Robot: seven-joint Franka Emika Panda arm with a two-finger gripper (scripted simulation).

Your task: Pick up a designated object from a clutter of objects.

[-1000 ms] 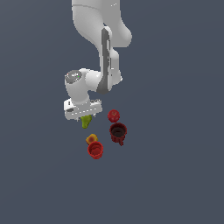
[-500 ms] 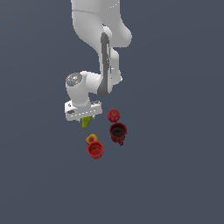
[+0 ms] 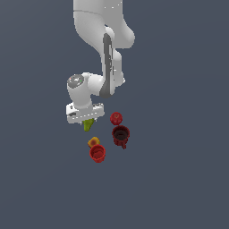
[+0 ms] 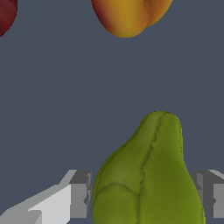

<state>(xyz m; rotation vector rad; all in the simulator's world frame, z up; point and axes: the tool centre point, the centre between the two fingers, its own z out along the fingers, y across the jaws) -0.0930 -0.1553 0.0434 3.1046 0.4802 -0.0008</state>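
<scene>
The designated object, a yellow-green pear [image 4: 148, 175], lies between my two fingers with its narrow end pointing away from the wrist. In the exterior view only the pear's [image 3: 88, 125] lower part shows under the white hand. My gripper [image 3: 88, 121] is down over it, and a grey fingertip [image 4: 81, 192] sits against each flank of the fruit, so the gripper is shut on the pear. The rest of the clutter of objects lies towards the exterior view's right and front of it.
A yellow-orange fruit [image 3: 93, 142] [image 4: 129, 15] lies just beyond the pear's tip. A bright red cup [image 3: 97, 153] stands beside it. A dark red mug [image 3: 120, 134] and a round red fruit [image 3: 116, 118] sit to the exterior view's right.
</scene>
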